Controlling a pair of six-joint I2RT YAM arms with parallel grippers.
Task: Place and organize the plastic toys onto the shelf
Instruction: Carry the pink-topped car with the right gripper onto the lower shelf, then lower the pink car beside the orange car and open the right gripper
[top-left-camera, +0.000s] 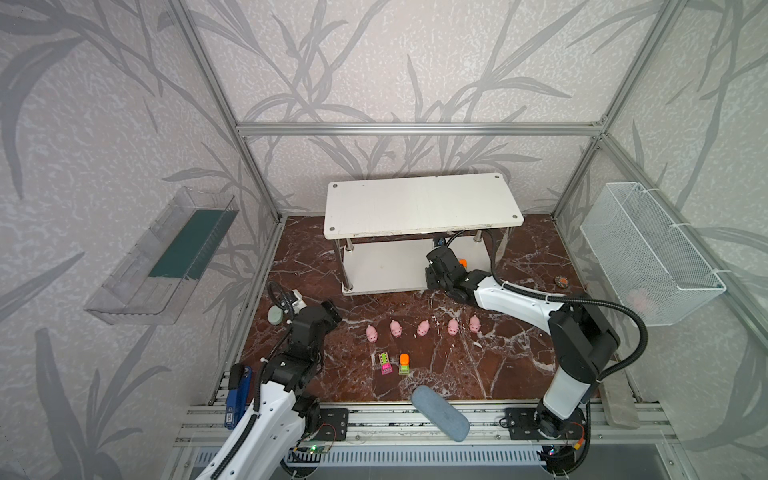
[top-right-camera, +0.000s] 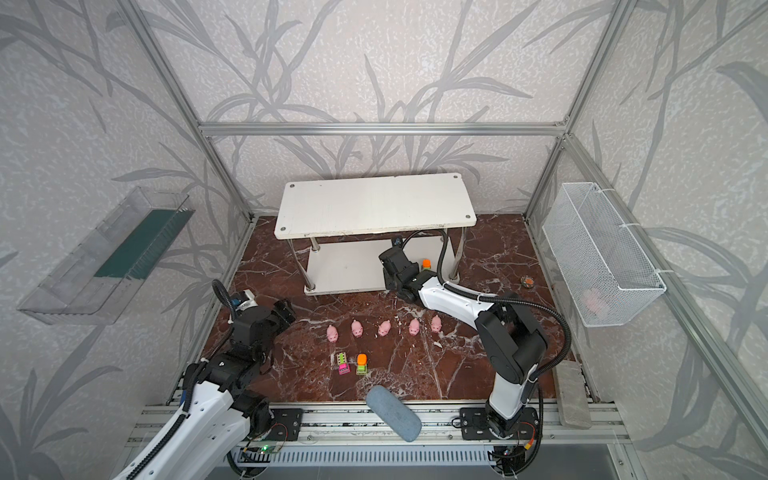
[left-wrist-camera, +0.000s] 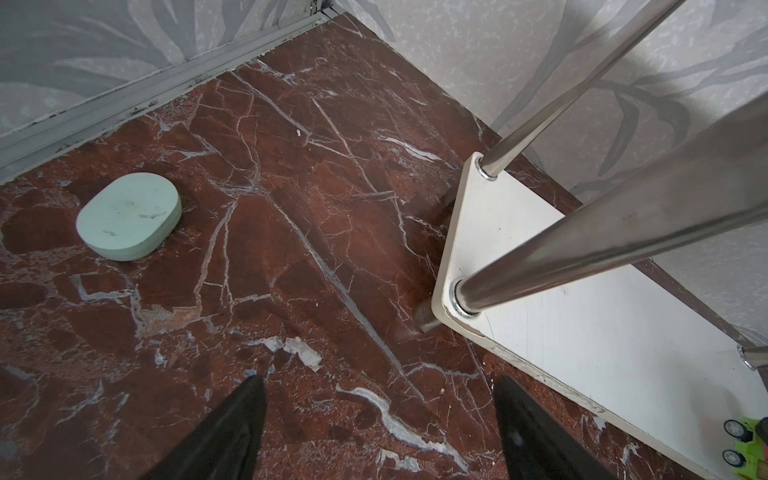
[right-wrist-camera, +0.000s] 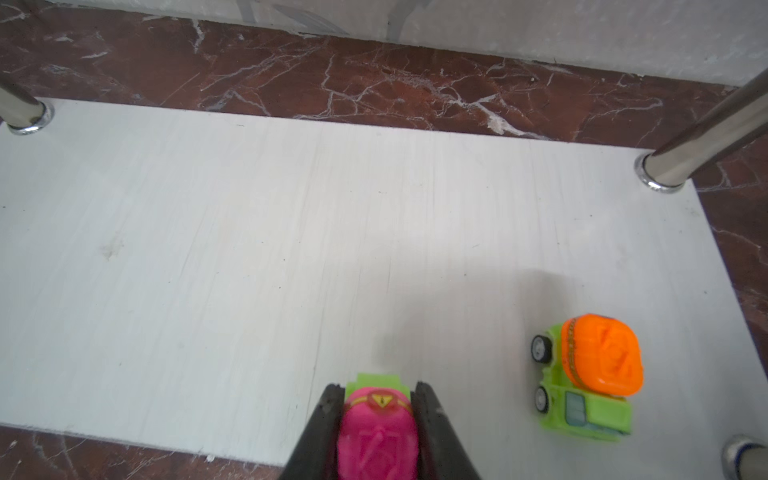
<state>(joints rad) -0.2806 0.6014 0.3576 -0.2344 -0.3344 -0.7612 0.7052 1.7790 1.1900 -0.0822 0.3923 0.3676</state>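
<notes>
The shelf's (top-left-camera: 422, 205) lower board (right-wrist-camera: 249, 249) holds an orange-drum truck (right-wrist-camera: 590, 382), standing near a corner post. The right gripper (right-wrist-camera: 378, 390) is clamped on a pink-topped truck (right-wrist-camera: 376, 432) just above that board's front edge. Only the right wrist view shows this grip; in both top views the wrist hides it.

The wire-mesh basket (top-left-camera: 665, 232) holds something pale pink, too blurred to name.

Five pink pigs (top-left-camera: 422, 328) stand in a row on the marble, with a pink-cabbed truck (top-left-camera: 385, 363) and an orange-topped truck (top-left-camera: 404, 364) in front of them.

The left gripper (left-wrist-camera: 378, 380) is spread wide and empty over bare marble, near a pale-green oval (left-wrist-camera: 129, 216).
</notes>
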